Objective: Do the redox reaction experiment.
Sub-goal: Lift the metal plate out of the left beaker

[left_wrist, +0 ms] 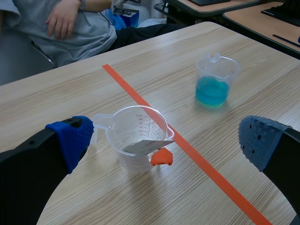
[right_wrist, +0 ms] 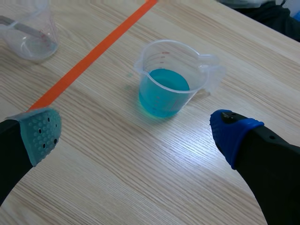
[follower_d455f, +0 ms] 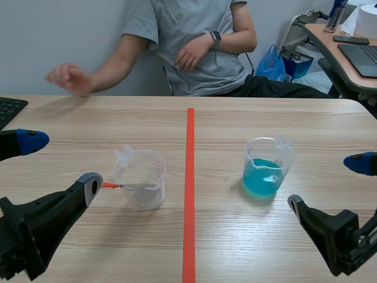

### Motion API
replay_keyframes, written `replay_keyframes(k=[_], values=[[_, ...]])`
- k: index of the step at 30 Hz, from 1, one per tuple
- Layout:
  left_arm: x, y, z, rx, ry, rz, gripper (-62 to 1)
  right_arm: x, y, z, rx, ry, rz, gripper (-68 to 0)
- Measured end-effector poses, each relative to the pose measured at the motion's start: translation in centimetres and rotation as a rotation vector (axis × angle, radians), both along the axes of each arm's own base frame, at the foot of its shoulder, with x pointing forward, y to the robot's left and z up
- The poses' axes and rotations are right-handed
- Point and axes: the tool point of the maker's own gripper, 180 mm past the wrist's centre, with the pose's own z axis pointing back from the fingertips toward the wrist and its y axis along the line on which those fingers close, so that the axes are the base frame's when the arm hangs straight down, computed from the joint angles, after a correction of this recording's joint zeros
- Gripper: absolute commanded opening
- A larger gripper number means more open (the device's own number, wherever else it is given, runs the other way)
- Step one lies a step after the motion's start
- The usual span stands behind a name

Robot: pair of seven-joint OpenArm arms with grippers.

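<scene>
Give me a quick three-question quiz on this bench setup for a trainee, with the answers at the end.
1. True or false: the cup of blue liquid stands on the left gripper side of the tape line.
2. What lies in the clear cup? A nothing; B a metal strip with an orange-red end; C a spoon.
3. Fill in: the right gripper is ___.
Key: 1 false; 2 B; 3 open.
</scene>
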Motion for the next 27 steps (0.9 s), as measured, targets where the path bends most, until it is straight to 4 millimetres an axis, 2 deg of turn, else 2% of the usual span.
replay_keyframes(k=[13, 17, 21, 27], values=[[0.2, 0.3, 0.0, 0.005, -0.004, 0.018, 1.4, 0.2, 0.5, 0.3, -0.024, -0.028, 0.038, 0.4], [0.5, 0.9, -0.3, 0.014, -0.002, 0.047, 1.4, 0.7, 1.7, 0.5, -0.030, -0.051, 0.075, 0.4], [0.8, 2.5, -1.7, 0.042, 0.021, 0.112, 1.4, 0.9, 3.4, 0.4, -0.030, -0.066, 0.125, 0.4], [0.0, 7.2, -3.9, 0.108, 0.058, 0.231, 1.4, 0.9, 6.6, 0.3, -0.034, -0.089, 0.220, 0.4]])
